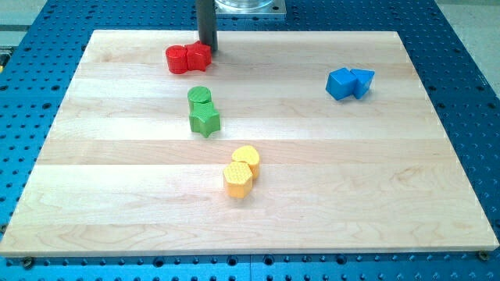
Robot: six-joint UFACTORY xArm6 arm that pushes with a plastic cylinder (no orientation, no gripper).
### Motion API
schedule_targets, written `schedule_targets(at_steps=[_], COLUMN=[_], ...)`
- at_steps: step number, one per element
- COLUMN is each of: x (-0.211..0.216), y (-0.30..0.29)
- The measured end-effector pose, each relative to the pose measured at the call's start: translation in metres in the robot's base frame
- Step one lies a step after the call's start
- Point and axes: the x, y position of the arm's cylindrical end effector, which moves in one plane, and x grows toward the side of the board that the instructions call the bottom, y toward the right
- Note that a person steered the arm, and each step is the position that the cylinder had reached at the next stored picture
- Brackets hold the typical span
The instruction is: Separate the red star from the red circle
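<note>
Two red blocks touch each other near the view's top edge of the wooden board [117, 195]. The left one [178, 60] looks round, the red circle. The right one [200, 55] has points, the red star. My tip [208, 49] stands at the star's upper right edge, touching it or nearly so. The dark rod rises from there out of the view's top.
A green circle [200, 97] and a green star [205, 121] touch below the red pair. A yellow round block [246, 158] and a yellow hexagon [237, 180] touch at centre. Two blue blocks [341, 83] [362, 80] touch at upper right.
</note>
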Motion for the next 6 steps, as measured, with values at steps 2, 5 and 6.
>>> schedule_targets(at_steps=[2, 5, 6], x=[0.038, 0.089, 0.11], y=[-0.013, 0.044, 0.019])
